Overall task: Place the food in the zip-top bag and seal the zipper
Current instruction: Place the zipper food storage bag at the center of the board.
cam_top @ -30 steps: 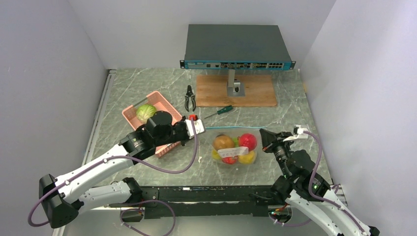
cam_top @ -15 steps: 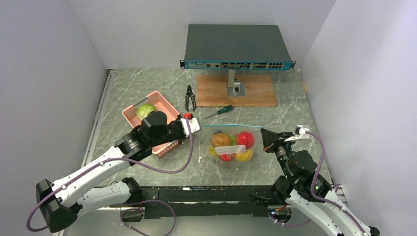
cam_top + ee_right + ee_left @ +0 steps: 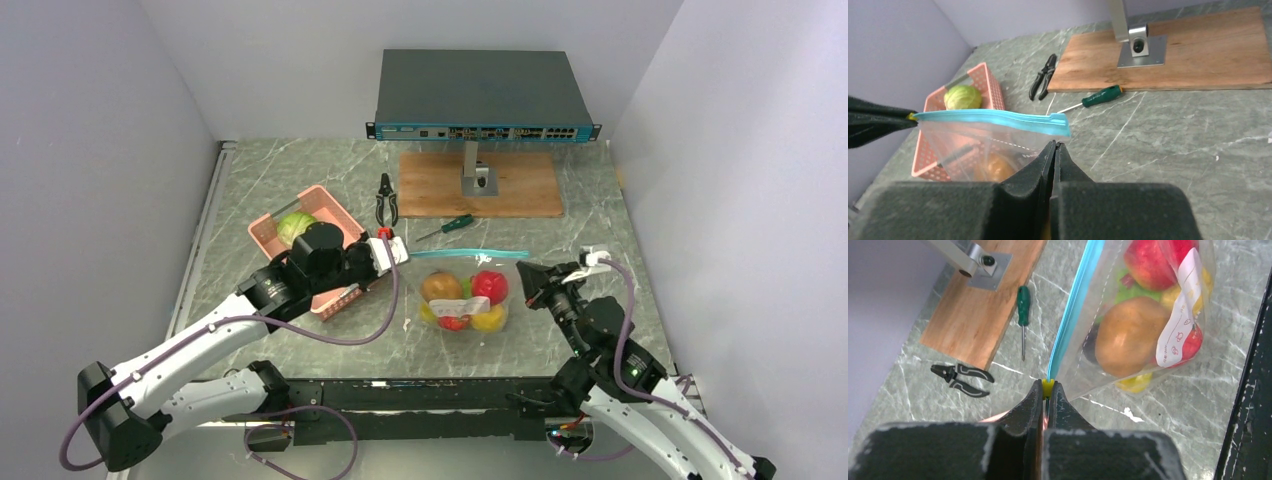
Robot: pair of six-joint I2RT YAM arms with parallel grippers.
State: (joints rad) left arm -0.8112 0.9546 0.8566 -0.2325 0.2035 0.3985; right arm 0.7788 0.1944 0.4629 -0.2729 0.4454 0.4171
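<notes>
Count from my side: two grippers, left gripper and right gripper.
One zip-top bag, one zipper, one white label.
In the bag: one brown round fruit, one big red fruit, one small red piece, at least one yellow piece, one green bit. I can't tell the exact total through the plastic.
One pink basket, one green cabbage.
One pliers, one screwdriver, one wooden board, one network switch, one stand.

I see the zip-top bag holding fruit. My left gripper meets its zipper; my right gripper, the opposite edge.
</notes>
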